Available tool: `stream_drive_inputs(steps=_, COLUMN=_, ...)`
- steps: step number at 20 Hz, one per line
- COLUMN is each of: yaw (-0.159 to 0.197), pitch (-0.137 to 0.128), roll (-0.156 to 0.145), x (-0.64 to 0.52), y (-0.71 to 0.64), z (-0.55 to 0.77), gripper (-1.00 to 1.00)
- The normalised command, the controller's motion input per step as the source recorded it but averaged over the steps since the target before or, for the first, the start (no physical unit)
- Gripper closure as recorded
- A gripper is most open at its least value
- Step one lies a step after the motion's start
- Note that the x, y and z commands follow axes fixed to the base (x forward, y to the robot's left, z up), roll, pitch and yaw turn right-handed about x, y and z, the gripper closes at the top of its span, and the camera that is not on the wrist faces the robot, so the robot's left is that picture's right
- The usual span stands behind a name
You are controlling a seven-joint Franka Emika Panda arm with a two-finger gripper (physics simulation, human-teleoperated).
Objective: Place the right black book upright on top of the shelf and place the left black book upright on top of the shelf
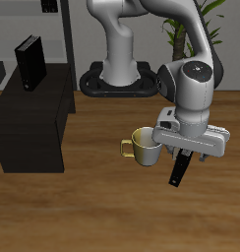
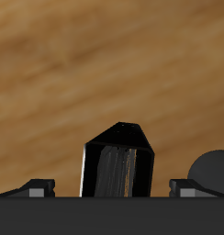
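My gripper point(image 1: 183, 156) is open around a black book point(image 1: 178, 170) that stands on the wooden table, near the front, away from the shelf. In the wrist view the book point(image 2: 118, 165) stands between my fingers point(image 2: 36, 187), with bare table beyond it and a dark rounded shape at the right edge. The shelf point(image 1: 33, 123) is the low black cabinet at the table's side. Another black book point(image 1: 31, 61) stands upright on the shelf's flat top, toward its back.
A yellow mug point(image 1: 144, 148) stands on the table right beside my gripper, on its shelf side. A tall thin-poled dark rack point(image 1: 55, 30) stands behind the shelf. A potted plant point(image 1: 181, 34) is at the back, next to the robot base point(image 1: 117, 77).
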Motion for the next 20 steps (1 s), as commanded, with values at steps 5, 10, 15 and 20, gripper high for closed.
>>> stream_drive_inputs(steps=5, yaw=-0.031, pitch=0.012, roll=0.006, x=0.0, y=-0.08, z=0.03, gripper=1.0)
stream_drive_inputs(steps=10, yaw=0.014, pitch=-0.035, roll=0.005, x=-0.01, y=-0.06, z=0.29, gripper=1.0)
stream_drive_inputs(steps=15, yaw=0.024, pitch=-0.052, roll=-0.004, x=-0.04, y=-0.09, z=0.5, gripper=1.0)
stream_drive_inputs(steps=20, yaw=0.021, pitch=-0.054, roll=0.007, x=-0.11, y=-0.12, z=0.82, gripper=1.0)
